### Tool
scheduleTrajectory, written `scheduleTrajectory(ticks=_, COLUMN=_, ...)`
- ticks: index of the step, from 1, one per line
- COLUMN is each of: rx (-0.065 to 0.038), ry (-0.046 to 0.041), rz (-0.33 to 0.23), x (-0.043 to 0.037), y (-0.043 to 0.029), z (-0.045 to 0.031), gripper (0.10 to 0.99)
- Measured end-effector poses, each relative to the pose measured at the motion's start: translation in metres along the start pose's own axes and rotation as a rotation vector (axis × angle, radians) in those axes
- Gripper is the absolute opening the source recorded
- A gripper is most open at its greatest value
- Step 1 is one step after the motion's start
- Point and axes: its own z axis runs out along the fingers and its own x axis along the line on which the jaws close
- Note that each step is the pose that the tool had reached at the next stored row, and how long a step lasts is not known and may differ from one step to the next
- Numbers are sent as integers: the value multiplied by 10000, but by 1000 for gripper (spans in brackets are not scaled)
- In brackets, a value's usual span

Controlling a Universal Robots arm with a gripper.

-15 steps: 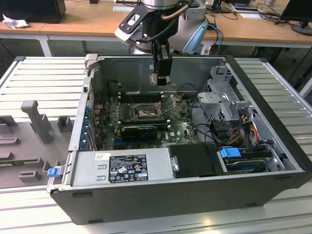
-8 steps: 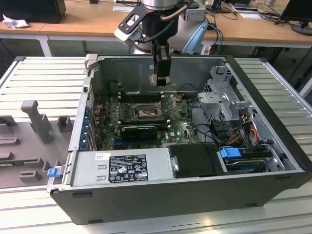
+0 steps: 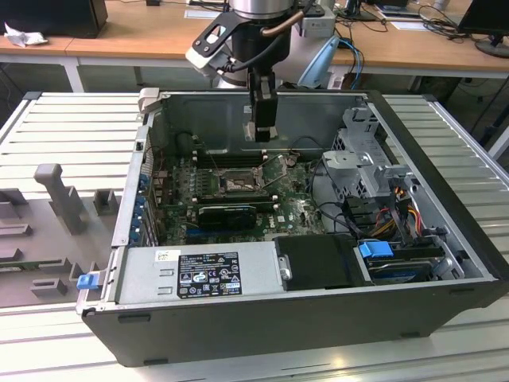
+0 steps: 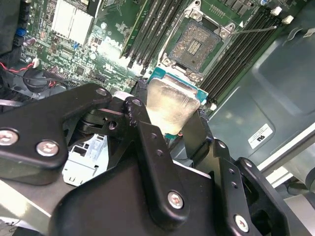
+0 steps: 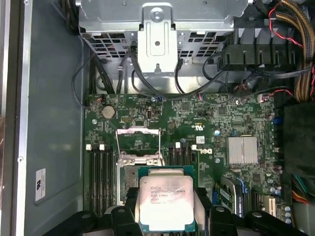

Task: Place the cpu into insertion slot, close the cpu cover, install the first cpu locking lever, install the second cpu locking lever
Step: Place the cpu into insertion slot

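End effector (image 5: 166,196) is pinching the cpu (image 5: 165,201) by two opposite edges, one black finger (image 4: 142,123) on each side, with the metal lid facing the first wrist camera. You can see the same grip in the second wrist view, where the chip sits flat between the fingers.

In the exterior view the end effector (image 3: 261,127) hangs inside the open PC case (image 3: 318,318), above the motherboard (image 5: 216,123) and clear of it. The case lies on its side on the slatted desk (image 3: 71,127).

The cpu is not seated. The insertion slot (image 4: 197,44) is bare, and you can see its contact field exposed. The chip hovers well above the board (in the first wrist view it overlaps one edge of the slot).

The cpu cover (image 5: 140,159) is swung open on the far side of the slot from the chip, with green board showing through its cut-out. One thin locking lever (image 4: 251,30) sticks out sideways from a slot corner, unlatched.
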Motion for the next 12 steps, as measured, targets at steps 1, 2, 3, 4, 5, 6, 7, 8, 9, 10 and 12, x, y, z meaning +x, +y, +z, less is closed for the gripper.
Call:
scheduleTrajectory(ticks=1, rx=1, ry=-7, rz=3, x=0, y=0, z=5, gripper=529)
scheduleTrajectory(ticks=2, rx=0, ry=-12, rz=5, x=0, y=-1, z=13, gripper=529)
scheduleTrajectory(ticks=3, rx=0, ry=-15, rz=17, x=0, y=-2, z=25, gripper=529)
scheduleTrajectory(ticks=4, rx=1, ry=-19, rz=41, x=-1, y=-2, z=28, gripper=529)
scheduleTrajectory(ticks=5, rx=0, ry=-25, rz=101, x=-1, y=-3, z=29, gripper=529)
scheduleTrajectory(ticks=6, rx=-1, ry=-27, rz=148, x=-1, y=-3, z=30, gripper=529)
scheduleTrajectory(ticks=7, rx=-3, ry=-32, rz=214, x=-1, y=-3, z=31, gripper=529)
scheduleTrajectory(ticks=8, rx=-4, ry=-39, rz=302, x=-1, y=-3, z=31, gripper=529)
scheduleTrajectory(ticks=9, rx=-5, ry=-44, rz=358, x=-1, y=-3, z=32, gripper=529)
scheduleTrajectory(ticks=10, rx=-5, ry=-50, rz=421, x=-1, y=-3, z=32, gripper=529)
scheduleTrajectory(ticks=12, rx=-7, ry=-60, rz=539, x=-1, y=-3, z=33, gripper=529)
